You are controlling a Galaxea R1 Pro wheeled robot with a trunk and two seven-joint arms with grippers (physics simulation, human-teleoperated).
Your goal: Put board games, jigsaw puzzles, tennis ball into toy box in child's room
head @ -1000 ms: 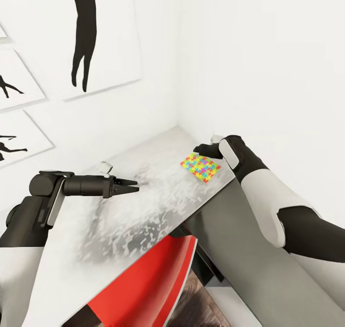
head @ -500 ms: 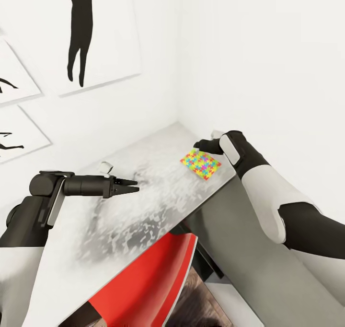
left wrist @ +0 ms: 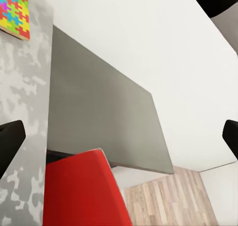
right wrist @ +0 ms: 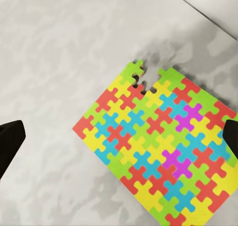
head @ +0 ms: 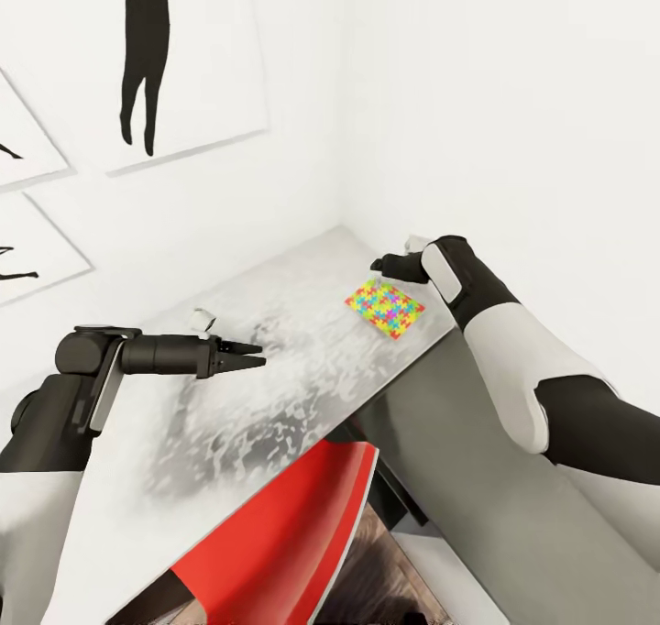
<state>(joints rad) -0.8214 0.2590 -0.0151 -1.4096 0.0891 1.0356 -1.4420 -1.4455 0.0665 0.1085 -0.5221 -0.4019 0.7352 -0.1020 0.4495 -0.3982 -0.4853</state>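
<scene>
One jigsaw puzzle (head: 384, 307) is seen flat on the table (head: 275, 368), near its 3 o'clock edge. The right tool (right wrist: 119, 136) is spread open above it; the left tool (head: 246, 355) is released over bare tabletop.

Left pincer (head: 258, 355) fingers held open, arm held level, right pincer (head: 378, 263) spread wide, arm extended

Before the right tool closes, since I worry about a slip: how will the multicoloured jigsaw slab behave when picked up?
The thin multicoloured jigsaw slab lies flat on the mottled grey table, so its edges probably give little purchase. It looks rigid and light, and may slide when nudged.
</scene>
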